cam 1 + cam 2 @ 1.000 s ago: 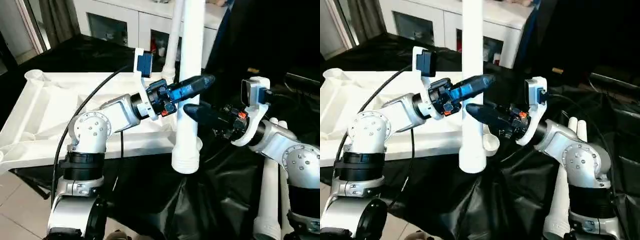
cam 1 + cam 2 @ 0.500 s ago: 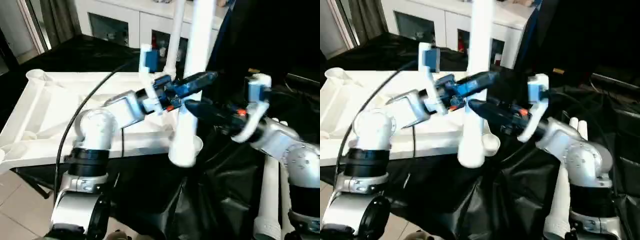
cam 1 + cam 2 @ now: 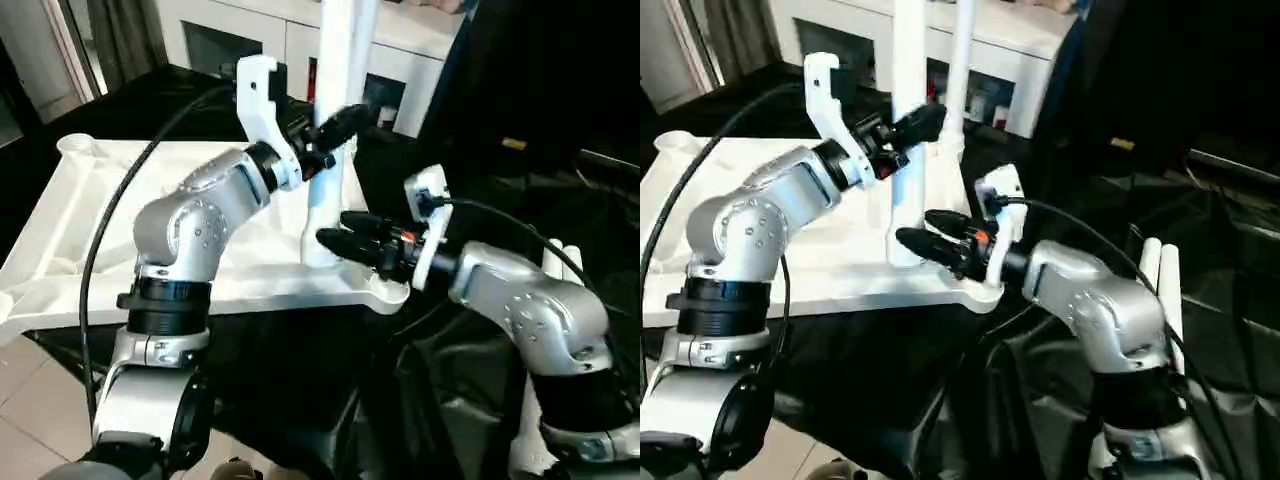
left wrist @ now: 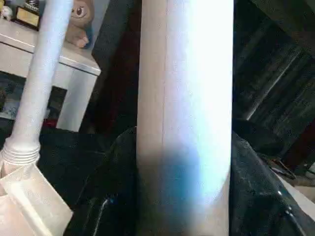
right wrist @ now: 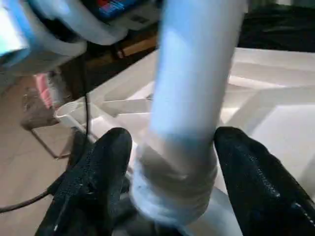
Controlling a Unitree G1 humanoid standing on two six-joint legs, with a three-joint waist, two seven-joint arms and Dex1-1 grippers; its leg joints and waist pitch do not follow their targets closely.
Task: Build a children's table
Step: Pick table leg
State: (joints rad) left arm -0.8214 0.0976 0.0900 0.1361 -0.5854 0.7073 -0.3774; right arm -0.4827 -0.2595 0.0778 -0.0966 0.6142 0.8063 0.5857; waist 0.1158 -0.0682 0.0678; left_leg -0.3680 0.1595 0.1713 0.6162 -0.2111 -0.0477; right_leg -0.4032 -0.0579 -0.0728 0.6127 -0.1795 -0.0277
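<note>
Now the leg stands almost straight up, its long way running up and down. Its fat ribbed end points down, close above the corner socket of the top. The top lies upside down on the dark desk, ribs up.

Both tools grasp this leg. The left tool is clenched on it higher up, reaching in from the robot's left. In the left wrist view the leg fills the space between that tool's dark fingers. The right tool is clenched on it lower down, near the fat end, reaching in from the robot's right. In the right wrist view one black finger sits on each side of the ribbed end.

What matters most for the next move is this: the socket lies below the leg's fat end, and a little toward the right arm. So the right tool is nearer to it. I think that tool must steer the end over the hole while the left tool keeps the leg upright. If the leg leans, the end could catch on the socket's rim and not go in.

Another leg already stands at the far corner. Spare legs lie by the right arm.
</note>
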